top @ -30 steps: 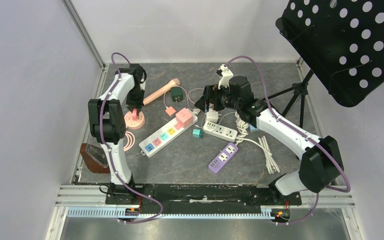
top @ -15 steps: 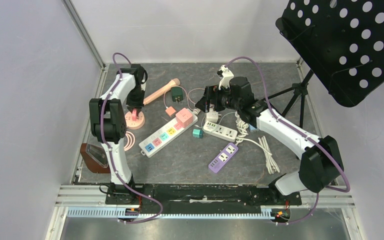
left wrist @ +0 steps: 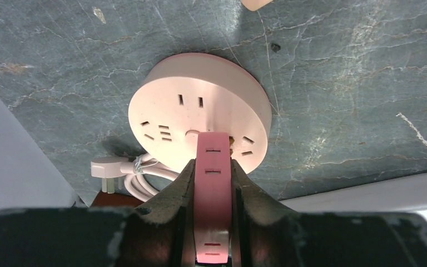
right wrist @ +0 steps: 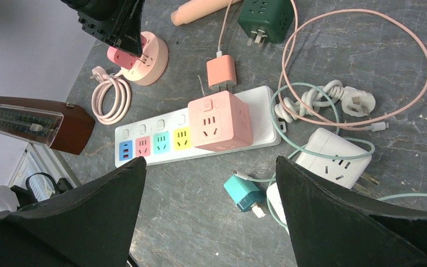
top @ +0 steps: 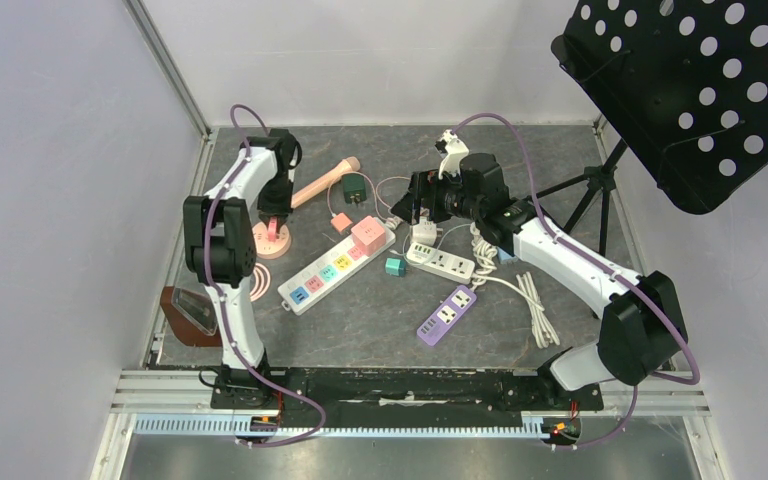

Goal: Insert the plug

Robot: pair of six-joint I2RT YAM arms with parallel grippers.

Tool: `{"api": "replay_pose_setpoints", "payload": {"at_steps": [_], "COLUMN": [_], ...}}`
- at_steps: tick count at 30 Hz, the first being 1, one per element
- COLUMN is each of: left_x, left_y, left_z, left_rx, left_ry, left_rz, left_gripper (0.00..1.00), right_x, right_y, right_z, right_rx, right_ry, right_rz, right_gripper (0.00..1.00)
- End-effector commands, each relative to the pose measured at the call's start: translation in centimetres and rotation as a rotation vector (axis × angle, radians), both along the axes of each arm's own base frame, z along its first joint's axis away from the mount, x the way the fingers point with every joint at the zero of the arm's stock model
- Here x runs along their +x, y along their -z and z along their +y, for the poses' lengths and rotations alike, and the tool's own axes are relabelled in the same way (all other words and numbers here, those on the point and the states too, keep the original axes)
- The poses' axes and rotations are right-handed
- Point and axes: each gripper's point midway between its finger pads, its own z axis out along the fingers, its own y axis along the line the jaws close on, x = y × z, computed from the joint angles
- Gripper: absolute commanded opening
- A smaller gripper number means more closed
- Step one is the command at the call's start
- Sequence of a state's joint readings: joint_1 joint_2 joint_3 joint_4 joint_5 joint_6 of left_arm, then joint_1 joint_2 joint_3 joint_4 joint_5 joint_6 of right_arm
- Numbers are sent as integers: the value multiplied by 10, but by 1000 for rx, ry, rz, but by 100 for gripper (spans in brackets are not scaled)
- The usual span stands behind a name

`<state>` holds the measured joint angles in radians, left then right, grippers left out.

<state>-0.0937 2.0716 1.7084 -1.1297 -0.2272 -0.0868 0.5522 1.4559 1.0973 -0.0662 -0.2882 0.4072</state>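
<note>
**Plug pinched above the round socket, left arm to finish**

The left jaws are pressed onto a pink plug (left wrist: 213, 189), one flat side against each. Its long axis lies across the fingers, roughly level over the face of the round pink socket (left wrist: 200, 105). That socket lies flat at the far left of the desk (left wrist: 344, 83). The plug's tip sits over the middle of the socket face, just beside one slot group. The wrist view does not show whether the pins are touching or already in.

I judge the coming move to be a straight push down, once the pins line up with the slots. Any tilt would likely jam them.

The right jaws are spread and hold nothing. They hang over the white strip (right wrist: 144, 146) and pink cube (right wrist: 219, 121) in mid-desk, well apart from the socket, so the left arm is the nearer.

The desk is hard grey stone, and the socket could slide on it. Room is tight, with the wall (top: 80, 200) close on the left and a coiled cord (left wrist: 136, 175) just beside the socket.
</note>
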Motion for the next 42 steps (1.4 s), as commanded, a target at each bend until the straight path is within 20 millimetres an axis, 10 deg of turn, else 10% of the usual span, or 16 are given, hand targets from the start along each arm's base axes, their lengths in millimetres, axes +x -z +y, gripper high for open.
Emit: {"api": "replay_pose_setpoints", "payload": {"at_steps": [1, 42], "left_x": [0, -29], "left_y": [7, 35], "left_z": [-5, -33], "left_rx": [31, 273], "left_ry": [-26, -65], "left_rz": [21, 37], "left_gripper": [2, 2], "right_x": [2, -1], "right_y": [-22, -18], "right_z": [0, -6], "right_rx": [35, 73], "right_ry": [-4, 23], "right_rz": [-67, -65], "right_gripper": [88, 88]}}
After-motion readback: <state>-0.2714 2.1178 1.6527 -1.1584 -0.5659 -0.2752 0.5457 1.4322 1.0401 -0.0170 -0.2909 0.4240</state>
